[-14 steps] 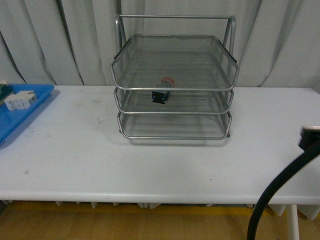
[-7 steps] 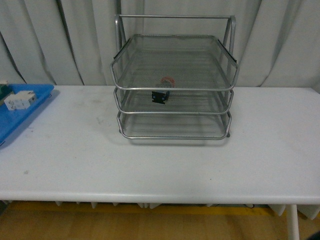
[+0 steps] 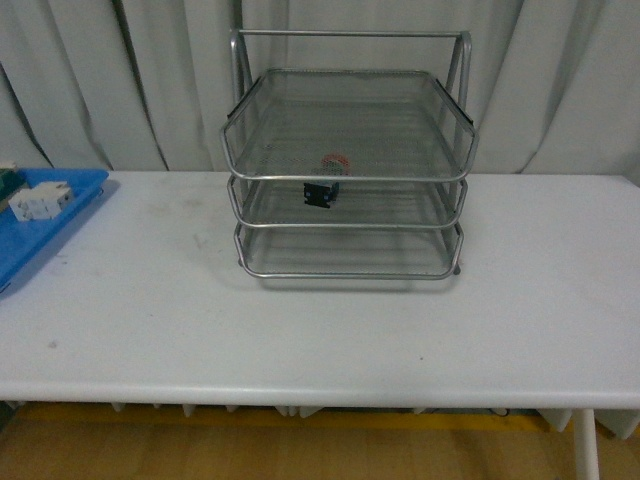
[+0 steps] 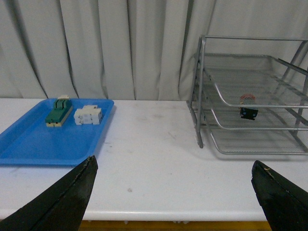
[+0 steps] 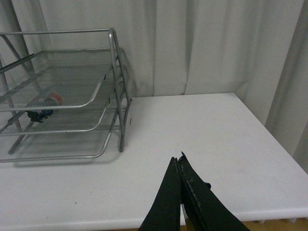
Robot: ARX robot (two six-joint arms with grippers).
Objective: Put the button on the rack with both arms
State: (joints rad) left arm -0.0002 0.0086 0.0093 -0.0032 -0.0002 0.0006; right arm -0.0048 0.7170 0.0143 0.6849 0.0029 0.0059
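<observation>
The button (image 3: 324, 185), red cap on a black and bluish body, lies in the middle tray of the silver wire-mesh rack (image 3: 350, 100) at the table's back centre. It also shows in the left wrist view (image 4: 248, 107) and the right wrist view (image 5: 44, 109). Neither arm shows in the front view. My left gripper (image 4: 173, 169) is open and empty, over the table's front edge, well short of the rack (image 4: 250, 62). My right gripper (image 5: 178, 159) is shut and empty, above the table to the right of the rack (image 5: 67, 62).
A flat blue tray (image 4: 29, 139) lies at the table's left end, holding a white terminal block (image 4: 88, 115) and a green and beige component (image 4: 58, 111); it shows in the front view too (image 3: 30, 240). Grey curtains hang behind the white table (image 3: 320, 320).
A second ago a black cable and part of the right arm showed at the front view's right edge. They have left that view. The button and rack have not moved.
</observation>
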